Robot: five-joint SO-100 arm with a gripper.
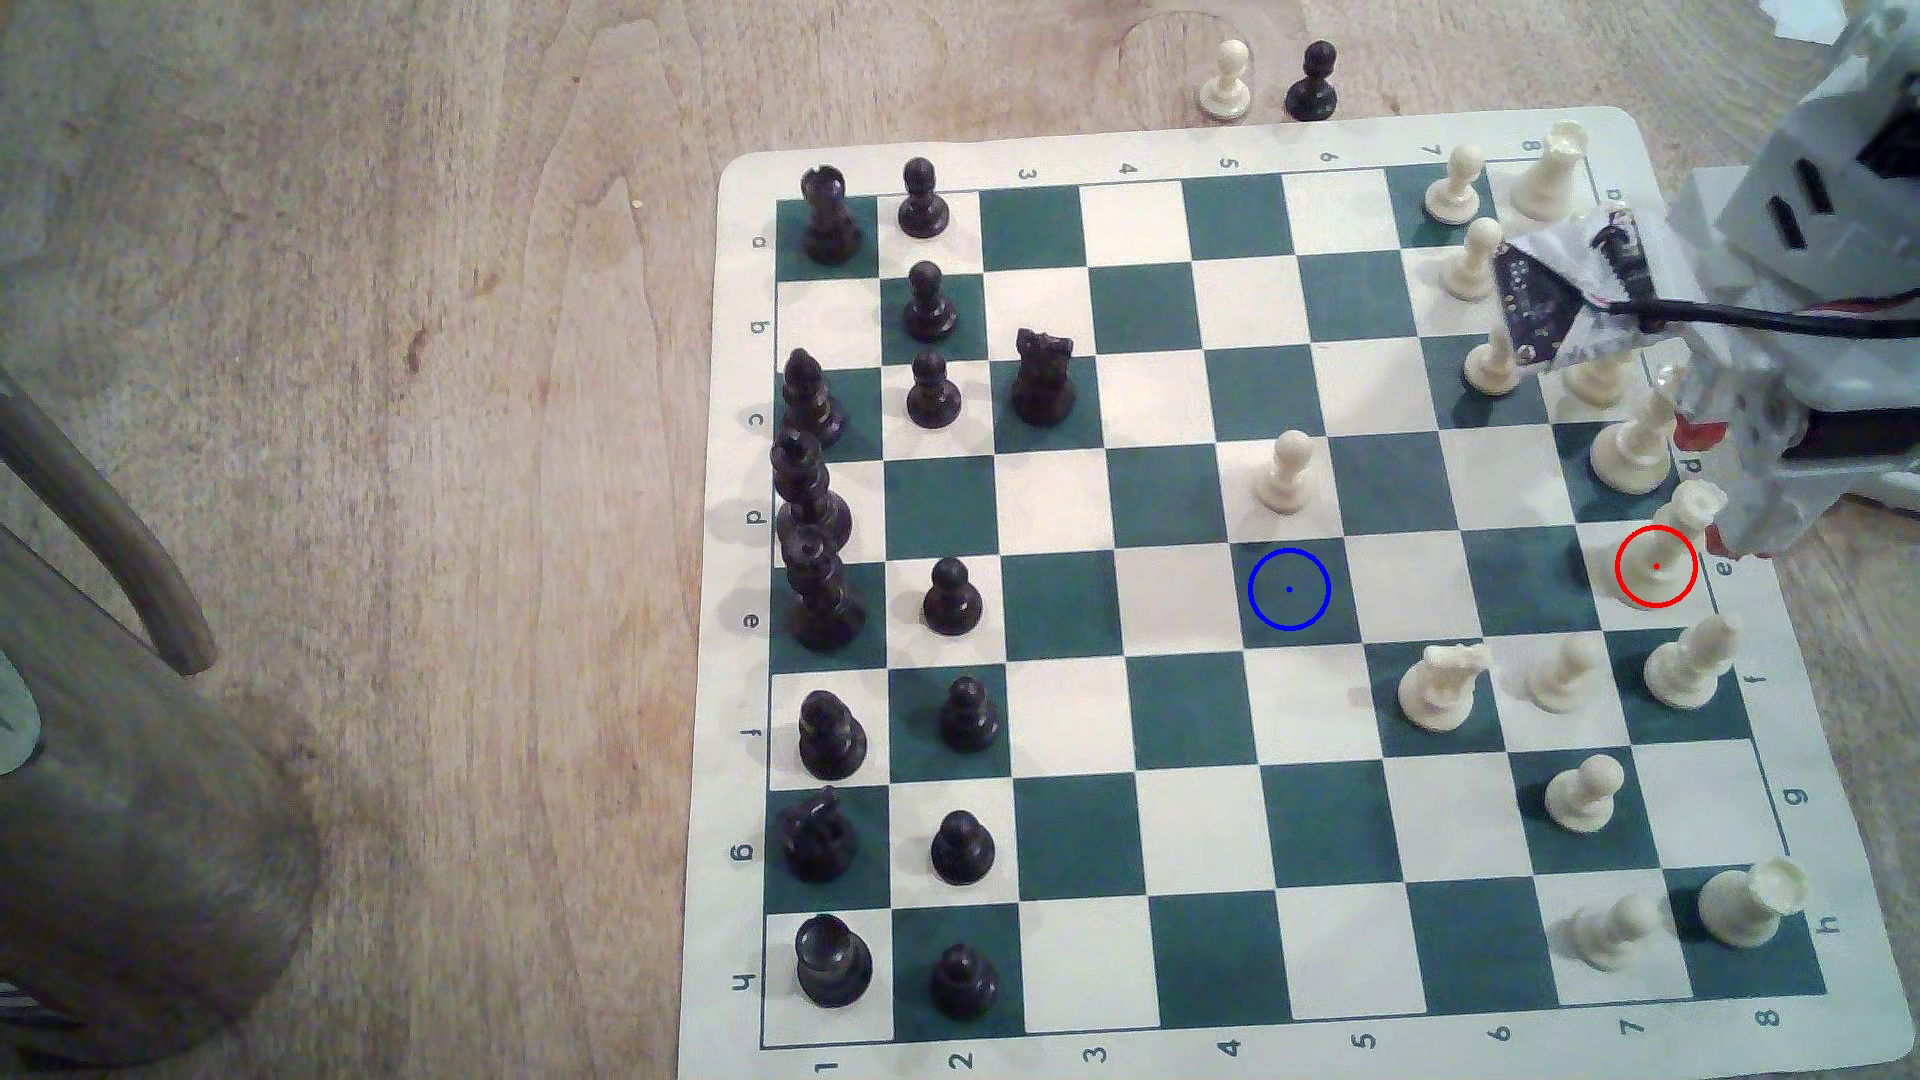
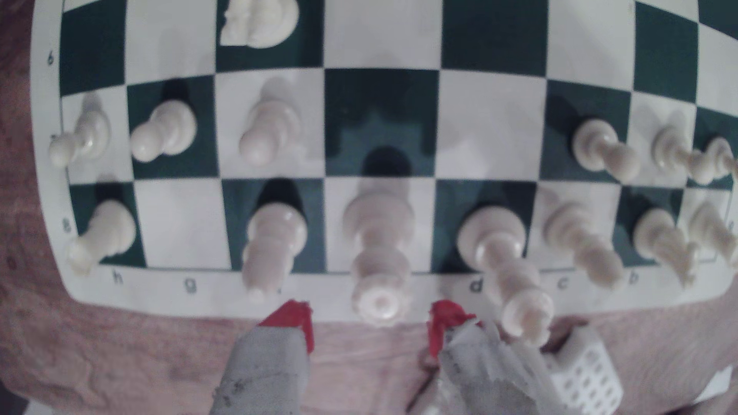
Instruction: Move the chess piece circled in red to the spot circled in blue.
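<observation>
Gripper (image 2: 371, 319) (fingers spread apart) flanks the cream queen's (image 2: 377, 255) crown, not touching.

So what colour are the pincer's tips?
Red, on grey fingers; the wrist view shows it best.

Pale wooden table (image 1: 416, 312), green-and-white chess mat (image 1: 1143, 935) flat on it; two pawns (image 1: 1268, 78) beside the mat

Blue-ringed square (image 1: 1288, 589) bare; cream pawn (image 1: 1286, 473) just beside it; squares toward queen (image 1: 1673, 540) bare.
</observation>
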